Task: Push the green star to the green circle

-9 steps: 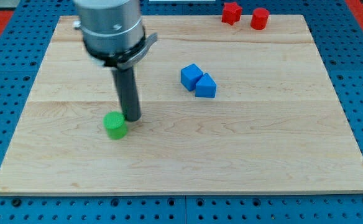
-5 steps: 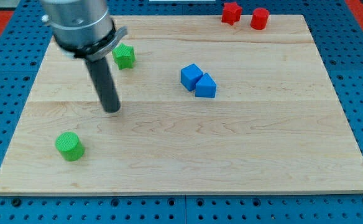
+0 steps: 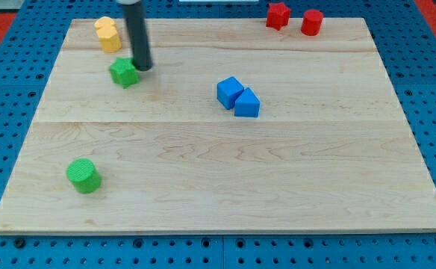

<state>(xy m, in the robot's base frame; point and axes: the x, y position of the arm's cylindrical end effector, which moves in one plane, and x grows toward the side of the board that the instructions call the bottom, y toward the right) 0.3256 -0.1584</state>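
Against green star now, my tip.

Free room and obstacles on the bench. My tip stands at the view's upper left, touching the right side of the green star. A yellow block sits near the star, toward the view's top left, narrowing the room there. From the star toward the green circle at the view's lower left I see open wood, with no block between them. Two blue blocks, a cube and a wedge-like one, touch each other near mid-bench, well to the view's right of that lane. Two red blocks sit at the top right edge, well apart from everything else.
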